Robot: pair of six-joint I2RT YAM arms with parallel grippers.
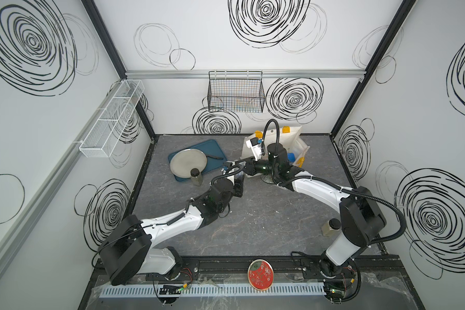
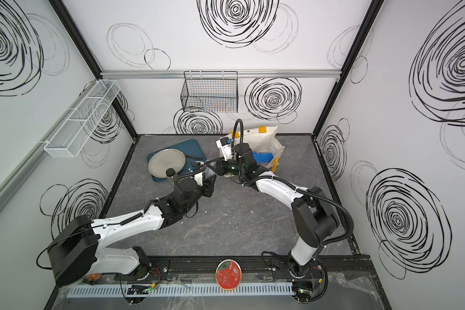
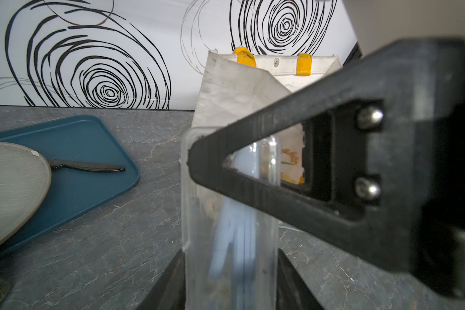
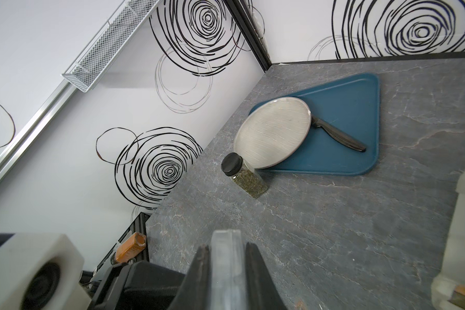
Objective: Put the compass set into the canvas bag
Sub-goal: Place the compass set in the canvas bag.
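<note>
The compass set [image 3: 228,241] is a clear flat plastic case with pale blue parts inside, held above the table's middle [image 1: 238,175] [image 2: 211,177]. My left gripper [image 3: 230,281] [image 1: 239,186] [image 2: 209,185] is shut on its near end. My right gripper [image 4: 227,268] [image 1: 240,166] [image 2: 212,167] is shut on the edge of the case [image 4: 226,247] from the other side; one of its fingers [image 3: 293,166] crosses the left wrist view. The canvas bag [image 1: 293,135] [image 2: 266,132] [image 3: 234,88], cream with yellow handles, stands open just behind the right arm.
A blue tray [image 1: 212,146] [image 4: 346,112] at back left carries a grey plate [image 1: 188,161] and a black knife [image 4: 338,137]. A herb jar [image 1: 196,175] [image 4: 246,177] stands beside it. Another jar [image 1: 330,226] is front right, a red round tin [image 1: 260,274] at the front.
</note>
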